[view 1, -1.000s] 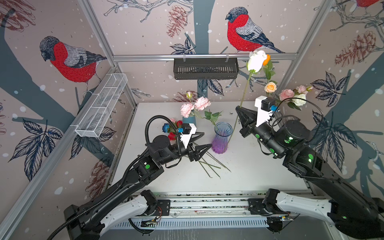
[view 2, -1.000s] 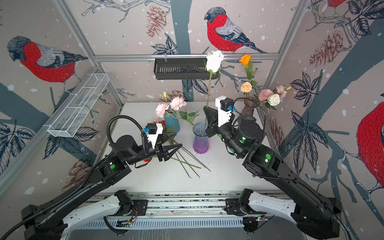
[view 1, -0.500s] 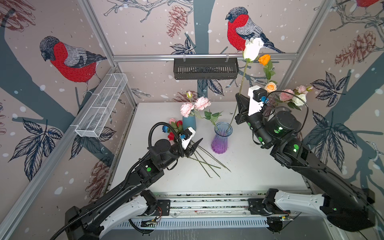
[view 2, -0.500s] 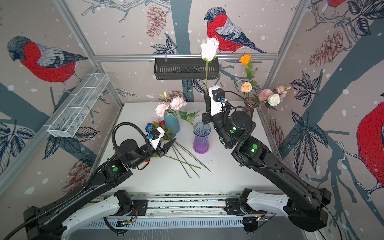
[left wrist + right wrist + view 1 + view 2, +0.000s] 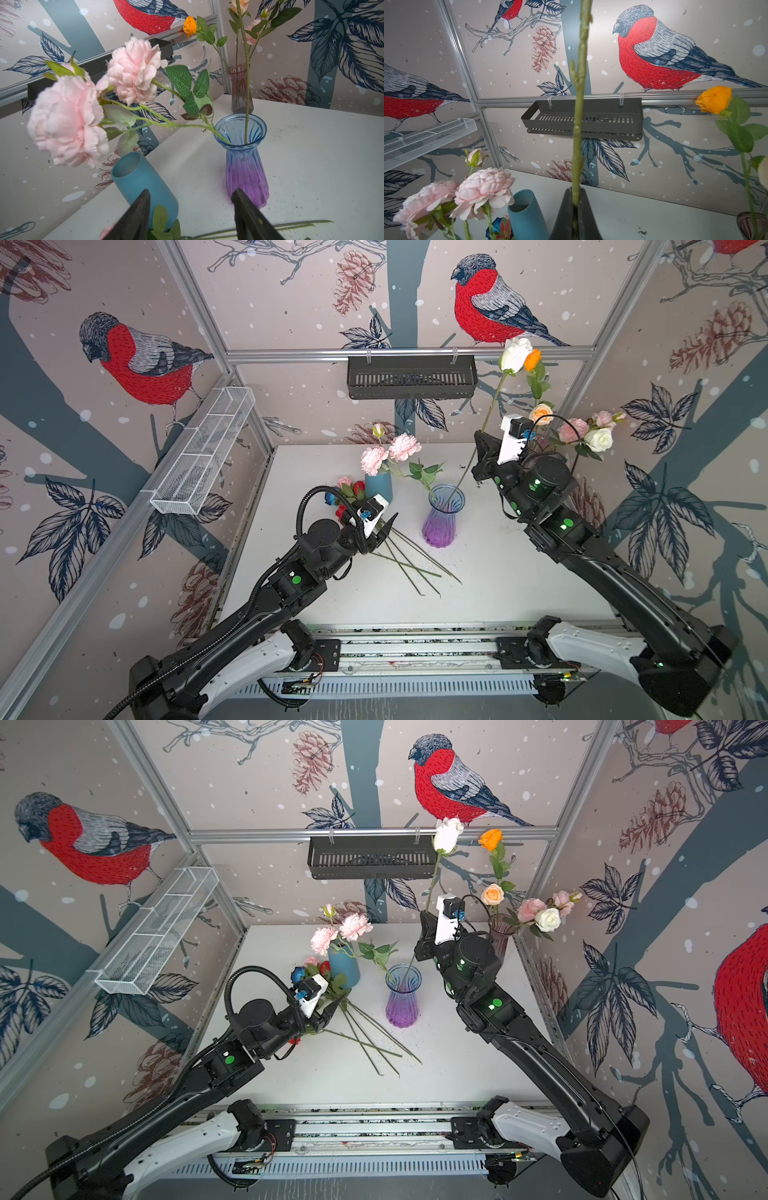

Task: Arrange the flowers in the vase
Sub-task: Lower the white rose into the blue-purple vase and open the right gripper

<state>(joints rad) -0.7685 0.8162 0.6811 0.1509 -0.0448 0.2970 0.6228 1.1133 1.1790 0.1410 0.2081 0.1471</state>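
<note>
Settling white rose (image 5: 515, 354): stem end now in purple vase (image 5: 442, 510) below right jaws pinching it; release due.
Left jaws: spread, empty.

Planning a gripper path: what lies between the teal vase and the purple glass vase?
Left wrist view: bare table between teal vase and purple vase; overhead, the pink flowers' stem leans across.

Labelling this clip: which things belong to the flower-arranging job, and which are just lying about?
In the job: white long-stemmed rose in the shut right gripper; blue-to-purple ribbed glass vase; pink spray in it; loose mixed flowers by the open left gripper.
Lying about: teal vase; tinted glass vase of roses; black slotted shelf; white wire basket.
</note>
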